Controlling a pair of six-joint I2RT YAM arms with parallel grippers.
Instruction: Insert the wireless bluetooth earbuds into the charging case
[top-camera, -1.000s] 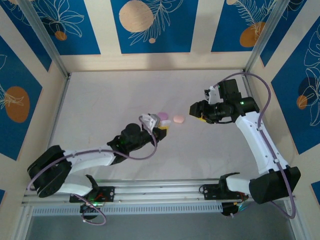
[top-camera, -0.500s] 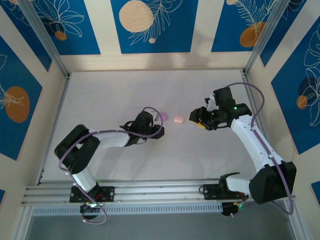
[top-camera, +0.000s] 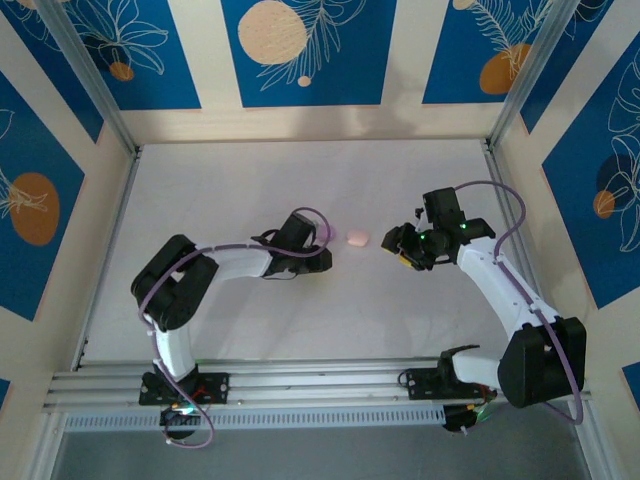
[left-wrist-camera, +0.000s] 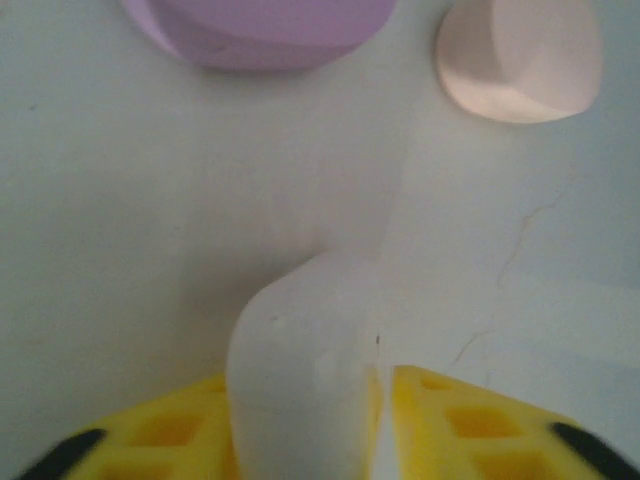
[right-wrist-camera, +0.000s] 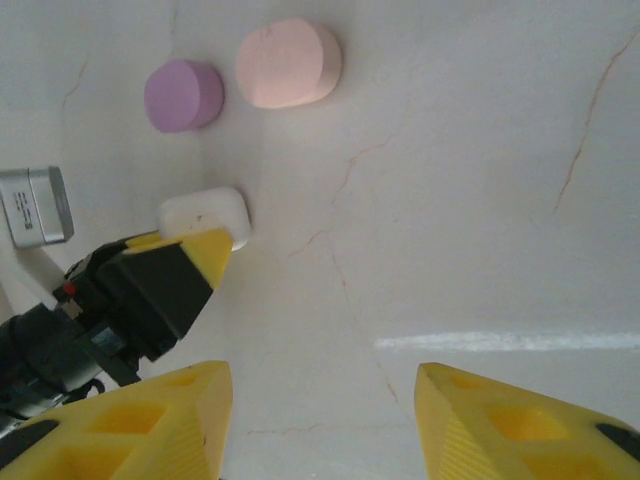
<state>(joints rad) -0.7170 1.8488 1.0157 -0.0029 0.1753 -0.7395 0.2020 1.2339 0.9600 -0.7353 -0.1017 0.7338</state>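
A white charging case (left-wrist-camera: 300, 340) stands on the table between the yellow fingers of my left gripper (left-wrist-camera: 310, 385). It touches the left finger, and a thin gap shows at the right finger. Just beyond it lie a purple case (left-wrist-camera: 260, 30) and a peach case (left-wrist-camera: 520, 55). From above, my left gripper (top-camera: 322, 262) sits mid-table, left of the peach case (top-camera: 357, 238). My right gripper (top-camera: 395, 245) hangs open to the right of that case, with nothing between its fingers (right-wrist-camera: 190, 420). It looks onto the white case (right-wrist-camera: 205, 215), purple case (right-wrist-camera: 183, 95) and peach case (right-wrist-camera: 288, 62). The earbuds are out of view.
The table (top-camera: 250, 180) is white with faint cracks and is walled by blue-patterned panels (top-camera: 30, 190) on three sides. A metal rail (top-camera: 300, 385) carrying both arm bases runs along the near edge. The left arm's silver camera block (right-wrist-camera: 35, 205) sits beside the white case.
The left arm has reached in to the table's middle and lowered the white case beside the purple one, and its jaws have eased apart. The right gripper has drifted down and slightly toward the near edge.
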